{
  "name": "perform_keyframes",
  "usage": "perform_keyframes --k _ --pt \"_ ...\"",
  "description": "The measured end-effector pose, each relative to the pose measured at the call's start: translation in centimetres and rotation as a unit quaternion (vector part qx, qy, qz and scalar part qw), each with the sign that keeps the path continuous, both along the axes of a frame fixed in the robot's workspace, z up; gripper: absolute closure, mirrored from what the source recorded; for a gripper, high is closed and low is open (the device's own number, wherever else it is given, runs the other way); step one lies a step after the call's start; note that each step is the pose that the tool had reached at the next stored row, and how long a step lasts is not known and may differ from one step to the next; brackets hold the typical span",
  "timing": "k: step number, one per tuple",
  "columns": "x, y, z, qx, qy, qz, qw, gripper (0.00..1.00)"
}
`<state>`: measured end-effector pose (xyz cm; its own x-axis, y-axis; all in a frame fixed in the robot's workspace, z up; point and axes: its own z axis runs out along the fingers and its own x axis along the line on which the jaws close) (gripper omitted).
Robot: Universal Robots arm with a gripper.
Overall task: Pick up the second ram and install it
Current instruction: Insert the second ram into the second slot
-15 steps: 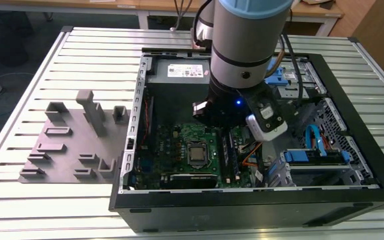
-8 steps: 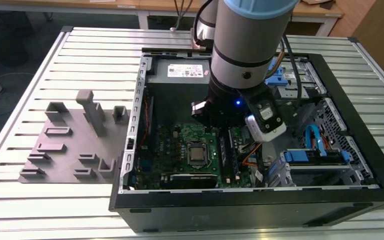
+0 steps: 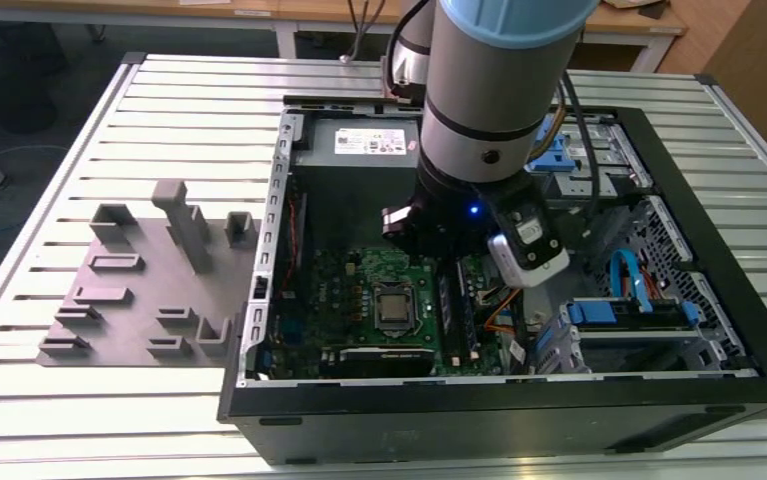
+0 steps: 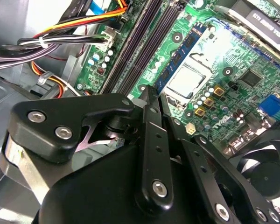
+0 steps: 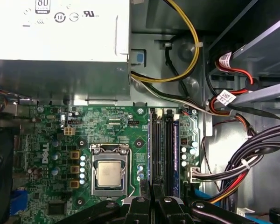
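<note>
Hand low inside open PC case on bench, just over motherboard RAM slots. Fingers pressed together on thin edge, prob. second ram; another stick seated beside CPU. Grey fixture block well apart.
</note>
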<state>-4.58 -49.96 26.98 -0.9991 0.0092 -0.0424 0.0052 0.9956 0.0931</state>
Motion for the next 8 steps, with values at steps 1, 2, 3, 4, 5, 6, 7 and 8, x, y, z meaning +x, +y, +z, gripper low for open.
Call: perform_keyframes --k 1,2,3,4,5,6,7,8 --pt "0.0 0.0 -0.05 0.0 0.0 0.0 1.0 0.89" --pt "0.0 0.0 -0.11 0.0001 0.0 0.0 1.0 0.89" --pt "0.0 0.0 -0.16 0.0 0.0 0.0 1.0 0.89" --pt "0.0 0.0 -0.22 0.0 0.0 0.0 1.0 0.89" --pt "0.0 0.0 -0.29 0.0 0.0 0.0 1.0 0.89" --pt "0.0 0.0 -0.35 0.0 0.0 0.0 1.0 0.89" --pt "0.0 0.0 -0.41 0.0 0.0 0.0 1.0 0.89" --pt "0.0 0.0 -0.48 0.0 0.0 0.0 1.0 0.89"
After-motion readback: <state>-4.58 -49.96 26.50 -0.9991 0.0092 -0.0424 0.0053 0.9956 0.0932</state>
